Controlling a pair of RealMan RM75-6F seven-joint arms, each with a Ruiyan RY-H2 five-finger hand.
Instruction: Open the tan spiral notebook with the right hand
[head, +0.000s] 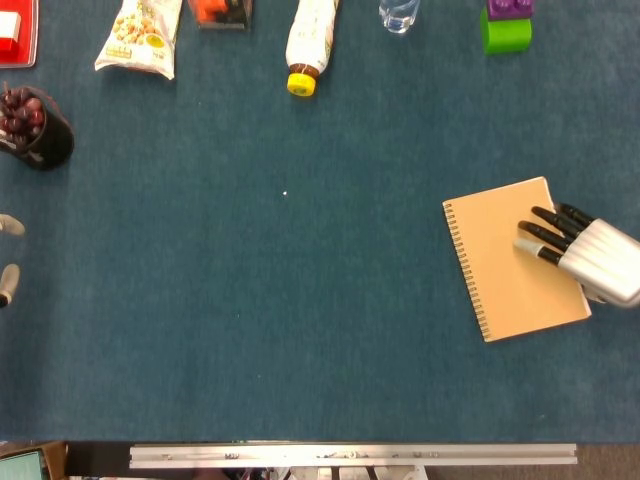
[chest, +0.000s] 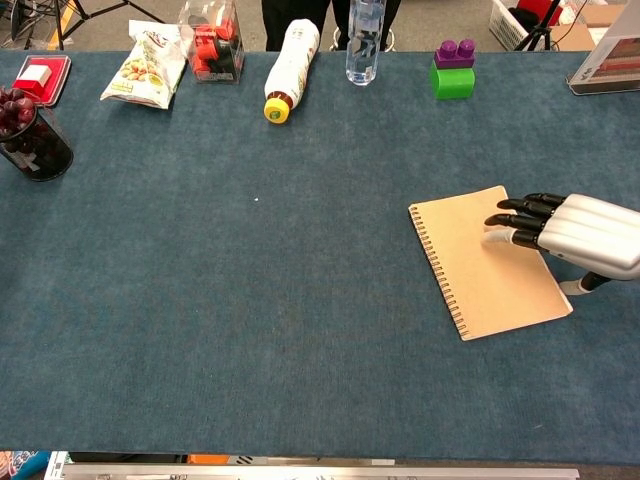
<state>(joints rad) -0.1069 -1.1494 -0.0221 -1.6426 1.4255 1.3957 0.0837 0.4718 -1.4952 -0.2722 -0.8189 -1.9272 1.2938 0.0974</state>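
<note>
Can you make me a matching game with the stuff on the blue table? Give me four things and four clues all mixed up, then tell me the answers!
Things:
1. notebook
2. bottle with the yellow cap
3. toy block
4. dark cup

Clues:
A. lying on its side at the far edge
B. purple on top, green underneath
C. closed, with the right hand over its cover
D. full of dark red round things, near the left edge

Answers: 1-C, 2-A, 3-B, 4-D
</note>
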